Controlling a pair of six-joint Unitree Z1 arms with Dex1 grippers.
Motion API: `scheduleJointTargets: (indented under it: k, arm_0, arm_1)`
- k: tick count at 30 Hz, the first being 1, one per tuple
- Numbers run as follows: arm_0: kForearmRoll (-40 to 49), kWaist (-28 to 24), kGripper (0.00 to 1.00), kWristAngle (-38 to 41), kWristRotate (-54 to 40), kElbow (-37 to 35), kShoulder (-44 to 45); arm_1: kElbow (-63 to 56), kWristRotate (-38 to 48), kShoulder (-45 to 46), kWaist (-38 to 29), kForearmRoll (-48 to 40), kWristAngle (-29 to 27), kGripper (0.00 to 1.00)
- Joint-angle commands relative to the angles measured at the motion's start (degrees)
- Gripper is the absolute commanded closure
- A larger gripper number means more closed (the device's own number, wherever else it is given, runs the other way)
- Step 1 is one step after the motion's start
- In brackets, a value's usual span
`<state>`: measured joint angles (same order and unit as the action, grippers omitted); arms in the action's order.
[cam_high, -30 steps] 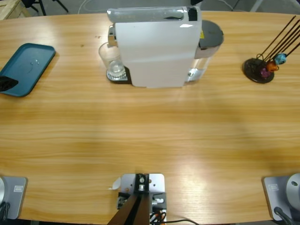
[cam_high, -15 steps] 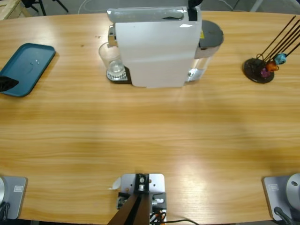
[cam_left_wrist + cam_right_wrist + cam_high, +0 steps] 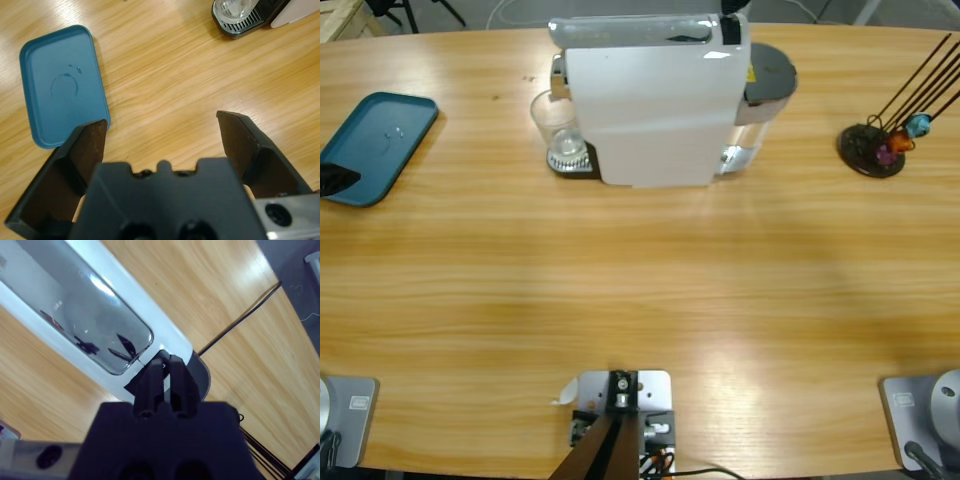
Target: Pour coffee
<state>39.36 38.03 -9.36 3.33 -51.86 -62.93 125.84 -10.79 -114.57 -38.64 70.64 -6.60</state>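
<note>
The white coffee machine (image 3: 655,100) stands at the table's far middle, with a clear glass (image 3: 558,128) on its drip tray under the spout. My right gripper (image 3: 162,366) is shut, its tips down at the black end of the machine's silver lid (image 3: 85,315); in the high view it shows only as a black tip (image 3: 732,8) at the top edge. My left gripper (image 3: 162,122) hangs open above bare table, holding nothing, with the glass (image 3: 235,7) far ahead of it. In the high view the left gripper (image 3: 332,178) peeks in at the left edge.
A teal tray (image 3: 380,140) lies at the far left, also in the left wrist view (image 3: 60,85). A black capsule stand (image 3: 872,148) with thin rods and coloured capsules is at the far right. A grey water tank (image 3: 765,85) sits at the machine's right end.
The right gripper's black tip has stayed in place over the machine's top. Nothing has moved.
</note>
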Motion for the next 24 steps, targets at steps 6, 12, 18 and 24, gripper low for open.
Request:
scheduleJointTargets:
  k: [6, 12, 18, 24]
  arm_0:
    - [-0.8, -0.1, 0.05, 1.7, 0.4, 2.1, -1.6]
    - [-0.8, -0.1, 0.046, 1.8, 0.4, 2.1, -2.1]
    - [-0.8, -0.1, 0.032, 1.8, 0.4, 2.1, -2.3]
    - [-0.7, -0.1, 0.032, 1.9, 0.5, 2.1, -2.4]
  arm_1:
    - [-3.5, 2.1, 6.4, -0.6, -0.1, 0.6, 0.0]
    - [-4.1, 2.2, 6.5, -0.6, 0.6, 0.7, 0.0]
    - [-4.3, 2.3, 6.9, -0.6, 0.7, 0.6, 0.0]
    - [-4.1, 2.4, 7.4, -0.6, 0.7, 0.3, 0.0]
